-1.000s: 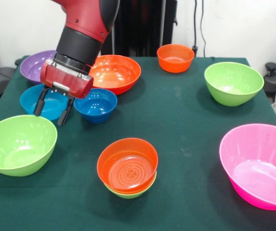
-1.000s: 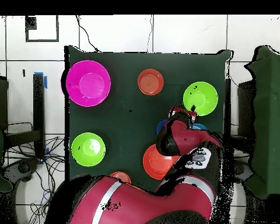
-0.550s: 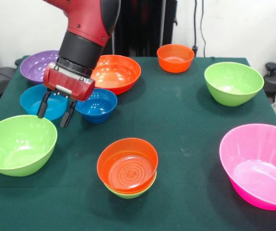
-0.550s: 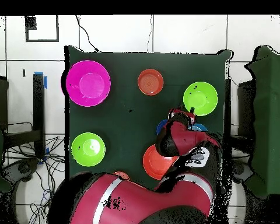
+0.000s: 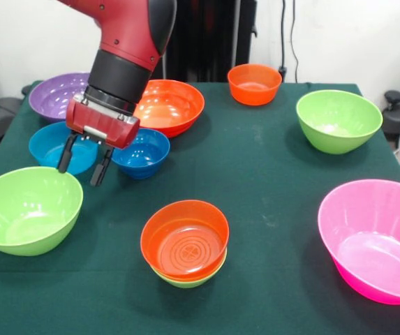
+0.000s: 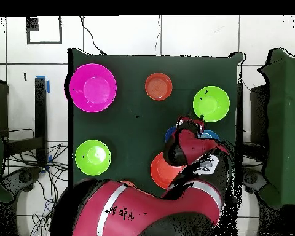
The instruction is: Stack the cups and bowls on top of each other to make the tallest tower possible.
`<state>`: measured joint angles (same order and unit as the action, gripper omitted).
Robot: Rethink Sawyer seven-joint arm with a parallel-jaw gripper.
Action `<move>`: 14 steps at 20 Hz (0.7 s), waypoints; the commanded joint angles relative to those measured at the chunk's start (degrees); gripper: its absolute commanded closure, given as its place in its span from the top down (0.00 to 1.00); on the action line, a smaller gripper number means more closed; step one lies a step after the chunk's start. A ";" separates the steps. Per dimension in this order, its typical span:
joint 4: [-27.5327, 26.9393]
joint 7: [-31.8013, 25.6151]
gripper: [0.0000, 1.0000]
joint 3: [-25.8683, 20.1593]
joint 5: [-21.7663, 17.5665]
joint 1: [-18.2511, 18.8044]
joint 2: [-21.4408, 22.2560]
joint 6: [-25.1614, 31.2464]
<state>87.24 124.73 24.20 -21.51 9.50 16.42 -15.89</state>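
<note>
**Claw hangs at a lime bowl's rim, nothing picked yet**

Nearest me, the tower is only an orange bowl nested in a lime one, low on the green table. To one side sits a big pink bowl, to the other a big lime bowl. Just behind that, the gripper hangs with its two black fingers apart and empty, at the lime bowl's back rim, in front of the teal bowl and the blue bowl. Farther back are the wide orange bowl, a purple bowl, another lime bowl and a small orange bowl.

I'd say it is lining up a grasp on that lime rim; next it must drop so one finger goes inside the wall.

Since a second ago the claw has crept slightly toward the blue bowl; the bowls haven't moved.
</note>
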 commanded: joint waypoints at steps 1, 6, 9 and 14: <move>-2.20 4.06 1.00 -3.25 1.56 -1.14 -5.49 -2.51; -3.99 3.71 1.00 -2.39 2.91 -1.07 -8.00 -3.83; -5.05 3.31 1.00 -2.26 2.65 -0.37 -9.17 -4.42; -5.73 3.23 1.00 -2.27 1.63 0.92 -10.09 -5.60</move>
<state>86.03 124.73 25.96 -20.87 9.88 10.05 -19.93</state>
